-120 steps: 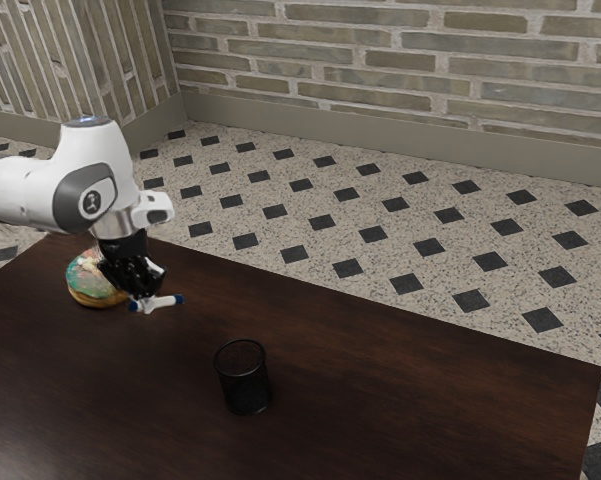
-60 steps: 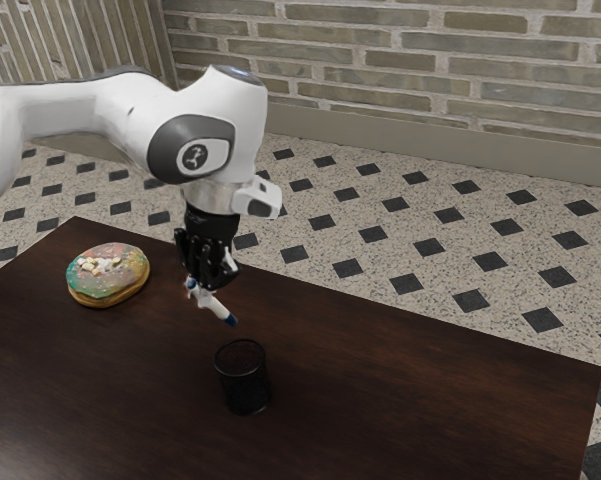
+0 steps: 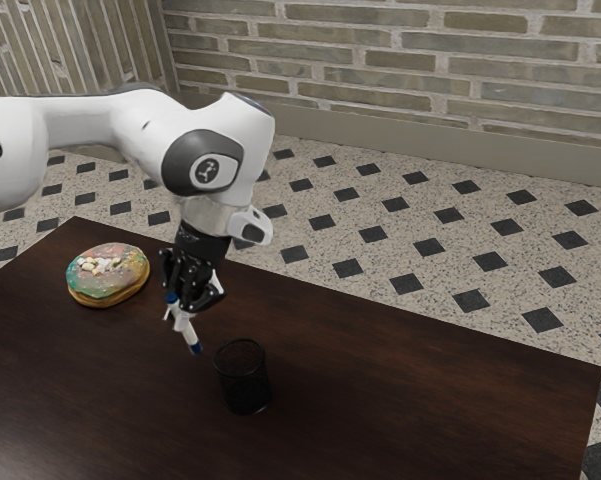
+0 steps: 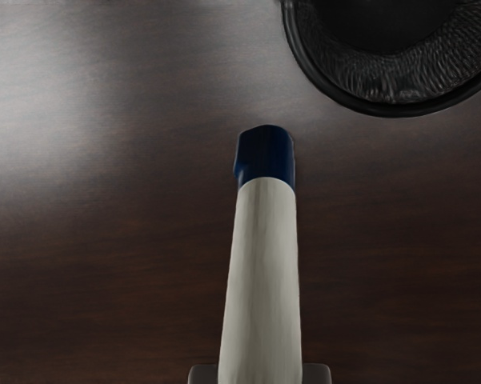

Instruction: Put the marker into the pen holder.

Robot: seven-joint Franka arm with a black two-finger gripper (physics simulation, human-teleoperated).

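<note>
The gripper [image 4: 261, 374] grips the tilted marker [image 4: 264, 272] for the transfer step; next, align its blue end above the mesh pen holder [image 3: 244, 382].

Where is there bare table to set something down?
Between the pen holder and the table's edge at the exterior view's right, and below the donut in that view. Crowded: beside the holder, where the gripper holds the marker.
</note>
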